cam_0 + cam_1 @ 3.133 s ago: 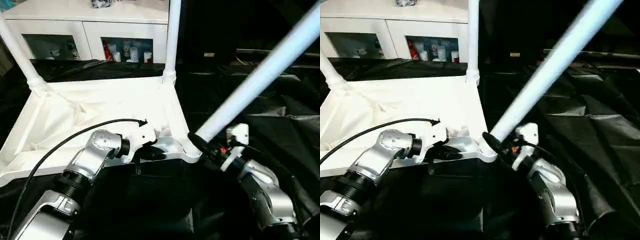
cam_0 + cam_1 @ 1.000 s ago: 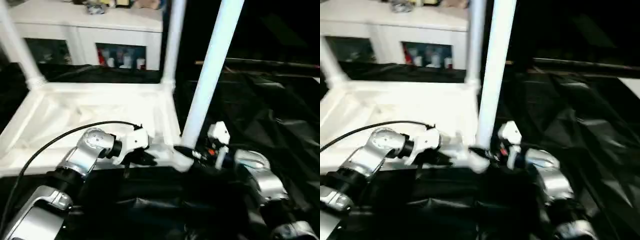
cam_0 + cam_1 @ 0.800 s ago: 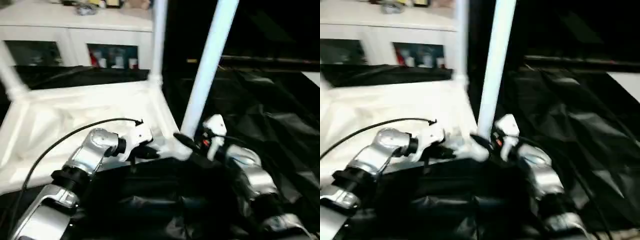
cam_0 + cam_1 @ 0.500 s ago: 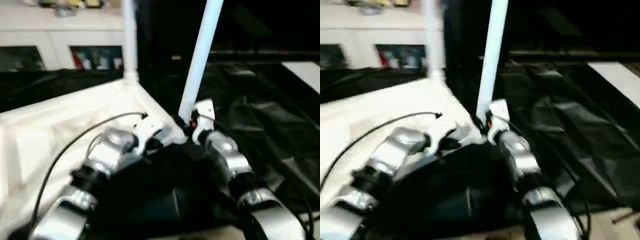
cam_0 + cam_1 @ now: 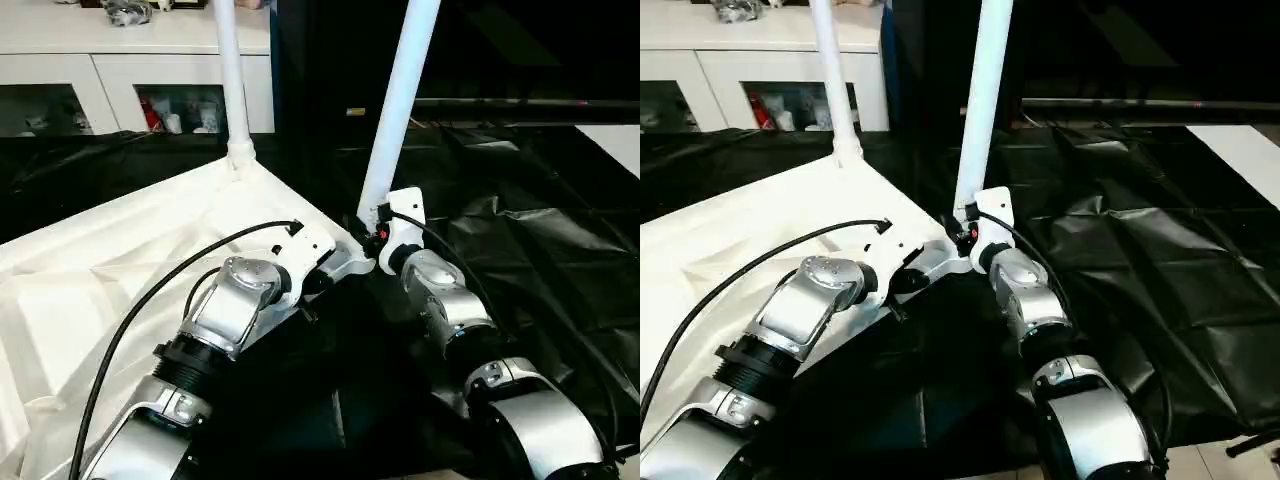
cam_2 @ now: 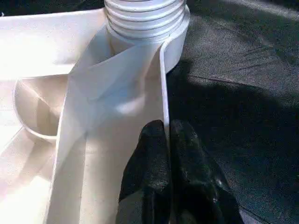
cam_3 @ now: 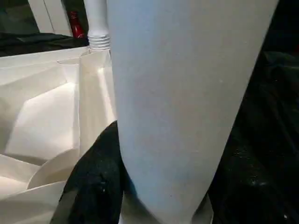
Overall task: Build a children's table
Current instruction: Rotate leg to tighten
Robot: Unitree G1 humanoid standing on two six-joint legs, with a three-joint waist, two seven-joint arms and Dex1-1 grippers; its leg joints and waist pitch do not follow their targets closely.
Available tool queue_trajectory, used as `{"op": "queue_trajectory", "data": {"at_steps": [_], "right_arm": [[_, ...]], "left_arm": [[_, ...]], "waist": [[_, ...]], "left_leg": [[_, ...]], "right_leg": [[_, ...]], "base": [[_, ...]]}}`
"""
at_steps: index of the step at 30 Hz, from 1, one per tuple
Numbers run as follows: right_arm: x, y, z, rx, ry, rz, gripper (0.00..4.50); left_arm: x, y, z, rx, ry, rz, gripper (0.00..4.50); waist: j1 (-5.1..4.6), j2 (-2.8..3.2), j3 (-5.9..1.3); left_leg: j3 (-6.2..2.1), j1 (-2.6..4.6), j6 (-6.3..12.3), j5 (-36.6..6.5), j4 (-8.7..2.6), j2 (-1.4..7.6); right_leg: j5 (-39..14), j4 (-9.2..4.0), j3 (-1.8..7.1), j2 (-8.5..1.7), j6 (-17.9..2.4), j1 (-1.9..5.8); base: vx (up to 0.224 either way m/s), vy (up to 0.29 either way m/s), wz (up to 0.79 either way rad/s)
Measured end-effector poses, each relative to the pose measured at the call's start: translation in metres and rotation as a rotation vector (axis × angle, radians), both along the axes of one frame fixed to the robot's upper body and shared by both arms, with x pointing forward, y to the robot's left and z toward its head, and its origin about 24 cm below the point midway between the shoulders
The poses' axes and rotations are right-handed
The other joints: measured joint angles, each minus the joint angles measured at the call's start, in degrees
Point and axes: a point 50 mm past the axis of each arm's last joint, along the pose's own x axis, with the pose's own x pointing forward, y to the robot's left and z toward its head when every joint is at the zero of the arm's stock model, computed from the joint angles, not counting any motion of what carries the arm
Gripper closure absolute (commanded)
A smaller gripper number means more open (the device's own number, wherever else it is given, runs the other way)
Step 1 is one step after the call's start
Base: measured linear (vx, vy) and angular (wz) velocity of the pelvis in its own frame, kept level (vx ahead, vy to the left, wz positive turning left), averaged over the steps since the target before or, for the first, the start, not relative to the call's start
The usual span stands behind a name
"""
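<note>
Right wrist view: my right gripper (image 7: 154,205) is clasping the leg (image 7: 187,93) half-open; left gripper (image 6: 168,140) pinching the tabletop rim (image 6: 163,84); tilting risks cross-seating.

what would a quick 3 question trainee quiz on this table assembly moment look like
1. True or false: the tabletop lies with its ribbed underside facing up.
2. Which does the right gripper hold?
A. the leg standing in the nearest corner socket
B. the far leg by the cabinet
C. the black cloth
3. Fill in: the left gripper's fingers are pinched on the tabletop's thin ____ next to the socket.

Key
1. True
2. A; its fingers wrap that leg's lower end.
3. Edge wall
</note>
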Motion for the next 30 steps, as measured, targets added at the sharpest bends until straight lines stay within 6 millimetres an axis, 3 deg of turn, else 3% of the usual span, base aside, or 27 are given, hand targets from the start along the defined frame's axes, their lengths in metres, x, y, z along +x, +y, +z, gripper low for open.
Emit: {"op": "queue_trajectory", "data": {"at_steps": [24, 25, 30], "right_arm": [[0.0016, 0.0016, 0.0029, -0.047, -0.014, 0.087, 2.59], [0.0017, 0.0011, 0.0032, -0.040, -0.014, 0.085, 2.03], [0.0010, -0.0041, -0.0006, -0.017, 0.006, 0.076, 1.69]], "left_arm": [[0.0021, 0.0069, 0.0018, 0.001, -0.026, -0.017, 4.50], [0.0021, 0.0069, 0.0018, 0.000, -0.028, -0.021, 4.50], [0.0023, 0.0057, 0.0024, -0.010, -0.040, -0.045, 4.50]], "waist": [[0.00, -0.19, 0.15], [0.03, -0.18, 0.16], [0.31, 0.01, 0.28]], "left_leg": [[0.21, 0.15, -0.01, 0.0, -0.65, 0.01], [0.22, 0.14, -0.01, 0.0, -0.67, 0.01], [0.34, 0.07, 0.00, 0.0, -0.95, 0.02]], "right_leg": [[-0.1, -0.30, 0.03, 0.00, 0.2, -0.12], [-0.1, -0.30, 0.03, 0.00, 0.2, -0.13], [0.1, -0.65, 0.02, 0.00, 0.0, -0.11]], "base": [[0.000, 0.000, 0.00], [0.000, 0.000, 0.00], [0.000, 0.000, 0.00]]}}
